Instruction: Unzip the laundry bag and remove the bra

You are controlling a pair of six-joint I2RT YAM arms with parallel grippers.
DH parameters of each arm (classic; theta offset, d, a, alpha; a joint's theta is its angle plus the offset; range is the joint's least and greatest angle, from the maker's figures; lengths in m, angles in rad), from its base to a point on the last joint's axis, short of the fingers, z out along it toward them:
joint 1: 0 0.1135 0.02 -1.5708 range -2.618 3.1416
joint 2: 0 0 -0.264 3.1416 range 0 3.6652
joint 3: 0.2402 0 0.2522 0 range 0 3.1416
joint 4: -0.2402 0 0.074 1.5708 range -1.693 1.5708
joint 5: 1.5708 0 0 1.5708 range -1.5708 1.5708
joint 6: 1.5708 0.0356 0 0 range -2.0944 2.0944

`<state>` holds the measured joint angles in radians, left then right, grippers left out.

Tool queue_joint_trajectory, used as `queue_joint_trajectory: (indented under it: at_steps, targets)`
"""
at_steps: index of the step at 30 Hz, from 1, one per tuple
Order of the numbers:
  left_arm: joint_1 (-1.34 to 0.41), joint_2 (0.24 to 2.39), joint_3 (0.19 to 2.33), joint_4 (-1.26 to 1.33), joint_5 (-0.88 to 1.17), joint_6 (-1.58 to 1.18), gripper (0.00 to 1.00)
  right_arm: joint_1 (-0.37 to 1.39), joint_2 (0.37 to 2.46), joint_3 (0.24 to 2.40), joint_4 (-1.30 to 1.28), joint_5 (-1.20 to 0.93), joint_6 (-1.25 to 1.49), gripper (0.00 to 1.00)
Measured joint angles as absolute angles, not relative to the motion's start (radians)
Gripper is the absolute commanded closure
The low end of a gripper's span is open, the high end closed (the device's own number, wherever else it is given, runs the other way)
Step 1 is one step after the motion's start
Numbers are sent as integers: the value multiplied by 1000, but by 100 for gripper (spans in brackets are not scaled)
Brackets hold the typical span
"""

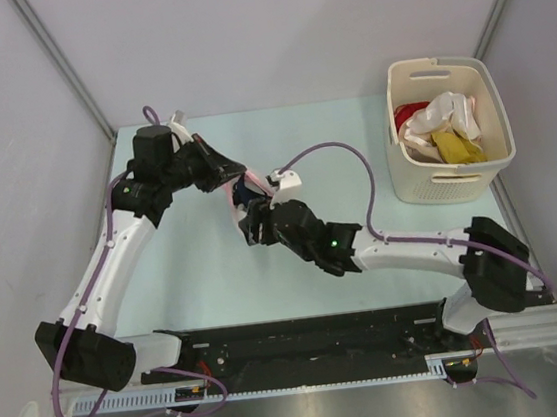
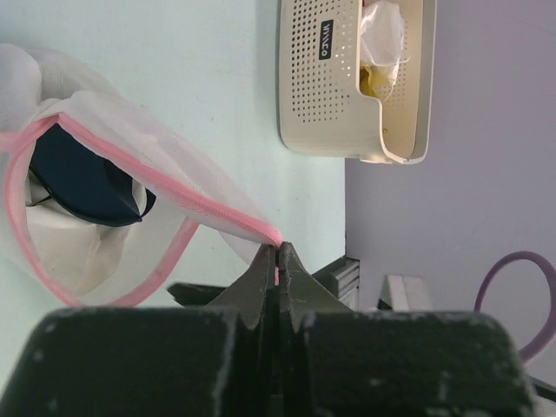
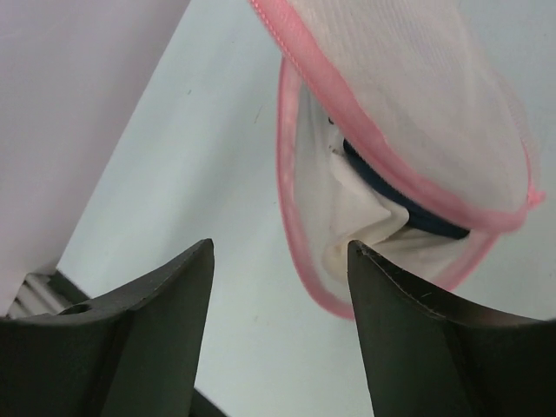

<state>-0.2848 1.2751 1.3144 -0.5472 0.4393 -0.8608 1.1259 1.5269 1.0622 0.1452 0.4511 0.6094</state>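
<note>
Bag (image 2: pixel 130 143) hangs open above the table (image 1: pixel 206 277), bra (image 2: pixel 82 178) inside. We see the left gripper (image 2: pixel 278 261) clamped on the pink trim (image 2: pixel 174 195), right gripper (image 3: pixel 280 261) spread at the mouth. Risk: the thin pinch slips, or right snags mesh.

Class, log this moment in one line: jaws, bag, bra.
rounded white mesh laundry bag: unzipped | dark navy-blue soft bra: inside | left jaws: shut on pink zipper trim | right jaws: open, facing bag
</note>
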Motion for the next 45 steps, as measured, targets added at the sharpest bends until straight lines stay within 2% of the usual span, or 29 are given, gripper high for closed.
queue_joint_trajectory:
  at_steps: [7,12,18,23,24,26,27,28,29,38,42,45]
  targets:
    - [-285,1275,1305,-541,439,-866,99,1072,1694,1160,139,499,583,31]
    - [-285,1275,1305,-541,439,-866,100,1029,1765,1183,122,520,582,26]
    - [-285,1275,1304,-541,440,-866,100,1007,1792,1194,110,538,572,23]
    - [-285,1275,1301,-540,441,-866,100,983,1826,1217,157,498,564,25]
    - [-285,1275,1300,-539,441,-866,100,977,1837,1224,166,485,564,28]
    - [-285,1275,1293,-536,441,-866,100,965,1864,1241,197,449,564,46]
    - [-284,1275,1289,-535,442,-866,100,959,1876,1248,210,431,565,61]
    - [-284,1275,1285,-534,442,-867,100,955,1887,1254,219,416,566,94]
    - [-284,1275,1282,-533,443,-866,100,953,1895,1258,226,403,572,100]
    - [-273,1274,1269,-528,438,-864,100,978,1834,1227,152,413,518,100]
    - [-261,1296,1269,-486,432,-865,100,1037,1645,1125,96,436,441,100]
    - [-276,1337,1269,-455,524,-891,100,1065,1499,1065,70,432,424,100]
